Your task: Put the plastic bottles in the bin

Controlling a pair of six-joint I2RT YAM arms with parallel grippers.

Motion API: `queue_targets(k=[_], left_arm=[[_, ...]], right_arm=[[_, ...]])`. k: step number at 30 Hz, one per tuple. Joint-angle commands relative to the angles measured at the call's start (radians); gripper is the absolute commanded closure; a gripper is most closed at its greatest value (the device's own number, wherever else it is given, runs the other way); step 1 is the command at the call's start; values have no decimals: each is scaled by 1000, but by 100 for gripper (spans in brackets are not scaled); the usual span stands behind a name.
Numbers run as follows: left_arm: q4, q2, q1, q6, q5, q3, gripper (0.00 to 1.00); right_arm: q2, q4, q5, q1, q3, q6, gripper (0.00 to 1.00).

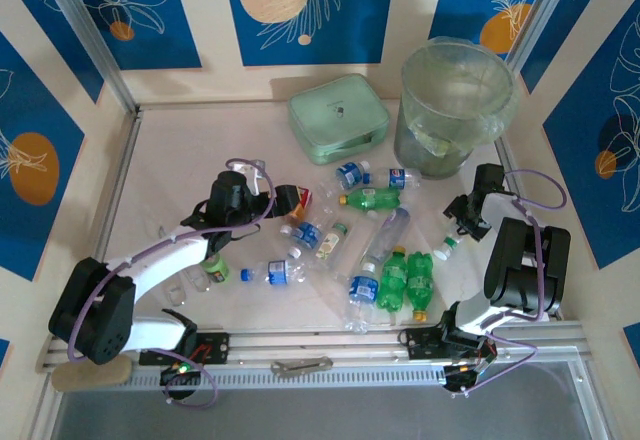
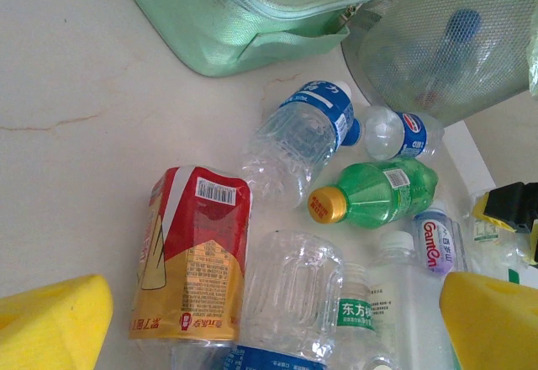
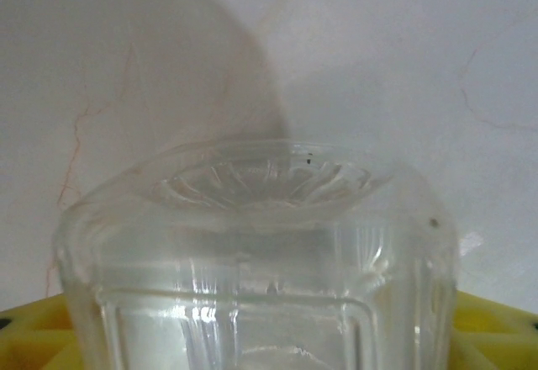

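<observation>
Several plastic bottles lie scattered mid-table, among them a green one (image 1: pixel 372 198) and a green pair (image 1: pixel 405 280). My left gripper (image 1: pixel 285 200) (image 2: pixel 273 324) is open, its yellow fingers (image 2: pixel 50 319) spread around the red-and-gold can (image 2: pixel 195 252) and a clear ribbed bottle (image 2: pixel 294 294). It touches neither. My right gripper (image 1: pixel 462 222) (image 3: pixel 261 345) is closing on a clear bottle (image 3: pixel 261 244), whose ribbed base points at the table. The bin (image 1: pixel 455 105) (image 2: pixel 454 42) stands at the back right, just beyond the right gripper. A blue-capped bottle shows through its wall.
A flat mint-green case (image 1: pixel 338 118) (image 2: pixel 252 8) lies left of the bin at the back. More blue-labelled bottles (image 2: pixel 307 130) lie between the case and my left gripper. A metal rail (image 1: pixel 320 345) runs along the near edge.
</observation>
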State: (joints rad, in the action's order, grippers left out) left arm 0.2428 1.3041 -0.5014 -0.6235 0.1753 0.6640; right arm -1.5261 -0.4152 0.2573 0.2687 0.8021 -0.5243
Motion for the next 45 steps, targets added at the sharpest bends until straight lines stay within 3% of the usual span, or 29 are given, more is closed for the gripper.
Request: queue_targets(k=[1, 10, 24, 29, 36, 45], left_arm=[[-8, -24, 1, 1, -13, 7, 1], [-15, -41, 1, 3, -26, -4, 1], [-15, -41, 1, -10, -47, -12, 1], [-16, -43, 1, -5, -51, -11, 1], [-8, -30, 1, -7, -43, -4, 1], [-20, -36, 1, -2, -41, 3, 1]], right_arm=[[16, -2, -22, 4, -16, 0, 38], [77, -30, -19, 1, -9, -6, 43], [552, -42, -59, 7, 5, -76, 47], [633, -38, -121, 6, 89, -97, 48], [580, -8, -215, -8, 296, -117, 48], [338, 91, -236, -72, 638, -110, 49]])
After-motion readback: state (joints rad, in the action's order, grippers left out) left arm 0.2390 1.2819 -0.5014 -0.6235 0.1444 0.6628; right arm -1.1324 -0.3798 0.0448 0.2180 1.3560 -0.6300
